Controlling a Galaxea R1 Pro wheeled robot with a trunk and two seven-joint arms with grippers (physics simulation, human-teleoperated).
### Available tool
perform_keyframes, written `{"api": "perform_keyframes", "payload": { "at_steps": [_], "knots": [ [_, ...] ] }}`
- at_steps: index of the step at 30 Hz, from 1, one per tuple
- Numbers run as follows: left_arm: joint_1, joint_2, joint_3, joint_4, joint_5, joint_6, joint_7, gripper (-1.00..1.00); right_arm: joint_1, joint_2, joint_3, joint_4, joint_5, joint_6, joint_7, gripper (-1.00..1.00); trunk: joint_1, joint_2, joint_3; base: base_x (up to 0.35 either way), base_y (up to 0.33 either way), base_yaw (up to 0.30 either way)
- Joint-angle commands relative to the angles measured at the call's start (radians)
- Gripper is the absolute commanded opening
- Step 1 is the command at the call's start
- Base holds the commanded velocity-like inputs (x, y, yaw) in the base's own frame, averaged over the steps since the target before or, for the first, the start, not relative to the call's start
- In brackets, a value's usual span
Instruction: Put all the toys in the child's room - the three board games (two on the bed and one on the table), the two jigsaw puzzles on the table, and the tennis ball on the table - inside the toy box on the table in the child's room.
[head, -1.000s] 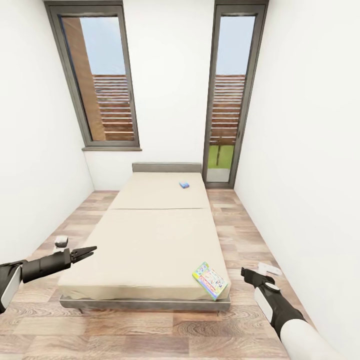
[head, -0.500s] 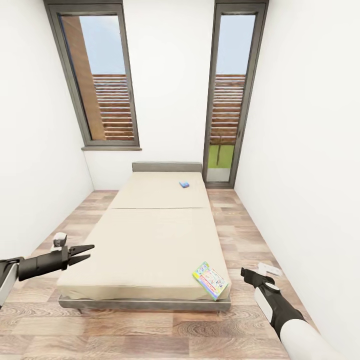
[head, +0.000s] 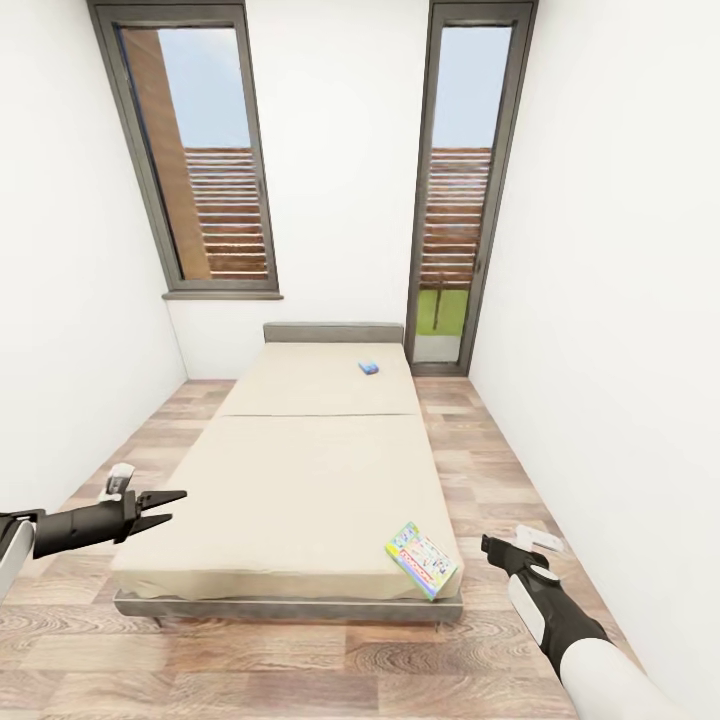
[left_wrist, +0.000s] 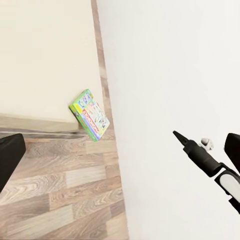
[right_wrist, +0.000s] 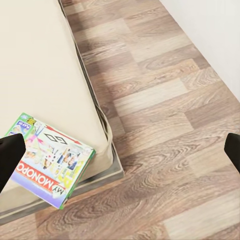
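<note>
A board game (head: 420, 560) with a yellow, green and red printed cover lies on the near right corner of the cream bed (head: 300, 480), overhanging the edge a little. It also shows in the left wrist view (left_wrist: 91, 114) and the right wrist view (right_wrist: 47, 162). A small blue flat box (head: 369, 368) rests near the bed's head end, too far off to make out. My left gripper (head: 176, 503) hovers open over the bed's near left corner. My right gripper (head: 488, 546) hangs open over the floor just right of the board game, its fingertips (right_wrist: 11, 152) spread wide.
A white wall (head: 620, 300) runs close along the right, leaving a narrow strip of wood floor (head: 500, 470) beside the bed. Another white wall (head: 70, 300) stands on the left. Two tall windows (head: 200, 160) are at the far end.
My left arm has drawn back to the left and lifted slightly. The right arm and the board game have stayed where they were.
</note>
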Motion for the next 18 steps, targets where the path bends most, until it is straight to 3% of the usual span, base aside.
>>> {"api": "perform_keyframes", "payload": {
  "at_steps": [1, 8, 18],
  "knots": [
    [-0.001, 0.0, 0.001, 0.0, 0.0, 0.005, -0.001, 1.0, 0.0, 0.0, 0.001, -0.002, -0.008, 0.005, -0.003, 1.0, 0.004, -0.009, -0.005, 0.0, 0.0, 0.0],
    [-0.001, -0.004, 0.001, -0.001, 0.002, 0.004, 0.004, 1.0, 0.0, 0.0, 0.001, -0.002, -0.008, 0.005, -0.004, 1.0, 0.031, -0.058, -0.027, -0.003, 0.0, 0.0],
    [-0.001, -0.006, 0.001, -0.001, 0.003, 0.004, 0.005, 1.0, 0.0, 0.001, 0.002, -0.002, -0.008, 0.003, -0.004, 1.0, 0.069, -0.128, -0.058, -0.161, 0.025, 0.0]
  ]
}}
